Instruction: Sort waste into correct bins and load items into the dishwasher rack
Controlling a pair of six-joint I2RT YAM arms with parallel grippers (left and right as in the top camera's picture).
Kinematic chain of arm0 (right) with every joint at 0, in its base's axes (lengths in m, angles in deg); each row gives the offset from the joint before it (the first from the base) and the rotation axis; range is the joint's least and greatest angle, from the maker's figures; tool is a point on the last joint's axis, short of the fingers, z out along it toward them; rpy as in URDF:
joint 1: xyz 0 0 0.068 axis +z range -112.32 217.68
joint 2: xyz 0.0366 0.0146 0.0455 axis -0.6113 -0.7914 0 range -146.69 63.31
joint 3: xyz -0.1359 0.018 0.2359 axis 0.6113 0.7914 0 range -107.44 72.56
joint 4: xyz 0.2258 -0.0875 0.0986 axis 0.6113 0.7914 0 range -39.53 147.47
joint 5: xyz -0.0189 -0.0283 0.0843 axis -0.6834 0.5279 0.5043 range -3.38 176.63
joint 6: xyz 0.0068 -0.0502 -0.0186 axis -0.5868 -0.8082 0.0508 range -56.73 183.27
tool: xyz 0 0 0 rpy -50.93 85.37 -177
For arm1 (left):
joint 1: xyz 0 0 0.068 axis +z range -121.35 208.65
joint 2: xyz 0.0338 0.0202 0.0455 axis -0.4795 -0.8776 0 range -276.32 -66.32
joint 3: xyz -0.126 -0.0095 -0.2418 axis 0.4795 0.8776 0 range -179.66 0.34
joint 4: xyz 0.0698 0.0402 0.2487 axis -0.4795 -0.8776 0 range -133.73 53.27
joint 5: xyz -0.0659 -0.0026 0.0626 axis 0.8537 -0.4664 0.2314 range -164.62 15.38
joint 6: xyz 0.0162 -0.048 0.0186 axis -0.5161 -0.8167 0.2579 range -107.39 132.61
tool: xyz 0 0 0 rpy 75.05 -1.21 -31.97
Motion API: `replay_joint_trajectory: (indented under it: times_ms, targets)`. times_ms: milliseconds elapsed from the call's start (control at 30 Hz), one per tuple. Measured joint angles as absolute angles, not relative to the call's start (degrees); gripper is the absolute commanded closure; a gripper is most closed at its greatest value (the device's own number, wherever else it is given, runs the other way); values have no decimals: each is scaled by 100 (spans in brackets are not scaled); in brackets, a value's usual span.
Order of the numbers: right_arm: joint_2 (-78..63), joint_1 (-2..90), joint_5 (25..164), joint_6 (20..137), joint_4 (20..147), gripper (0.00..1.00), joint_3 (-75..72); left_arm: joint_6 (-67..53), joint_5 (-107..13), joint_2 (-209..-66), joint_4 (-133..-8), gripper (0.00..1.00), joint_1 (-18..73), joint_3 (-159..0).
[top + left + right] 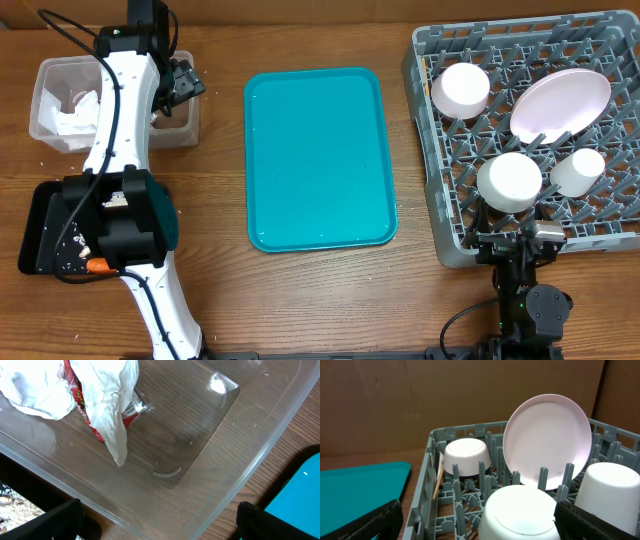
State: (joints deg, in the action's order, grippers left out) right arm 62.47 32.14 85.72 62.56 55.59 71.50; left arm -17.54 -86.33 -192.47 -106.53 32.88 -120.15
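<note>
The clear tub [45, 125] holds crumpled white napkins [78, 108] and a red foil wrapper [86, 416]. In the left wrist view the napkins [102, 390] lie over the wrapper inside the tub [260, 435]. My left gripper [183, 82] is open and empty above the tub's right end, also seen from the left wrist [160, 527]. The black tray [33, 232] holds pale crumbs and an orange carrot [97, 266]. The grey rack [425, 70] holds two upturned bowls [460, 88] [509, 180], a cup [578, 170] and an upright plate [560, 104]. My right gripper [515, 235] is open and empty at the rack's front edge. No fork shows.
The teal serving tray [318, 155] lies flat between the bins and the rack. My left arm reaches across the black tray and the tub. In the right wrist view a thin tan stick [438, 482] leans inside the rack's left wall [422, 495].
</note>
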Motion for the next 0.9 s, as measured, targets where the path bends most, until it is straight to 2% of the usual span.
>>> replay_joint_trajectory:
  times_ms: [667,900]
  targets:
    - [6247,3214,8572,6256,5555,0,7150,-1754,-8633,-19190,-10655,0,3275,-12013]
    - [6247,3214,8572,6258,5559,0,7150,-1754,-8631,-18274,-10655,0,3144,-12013]
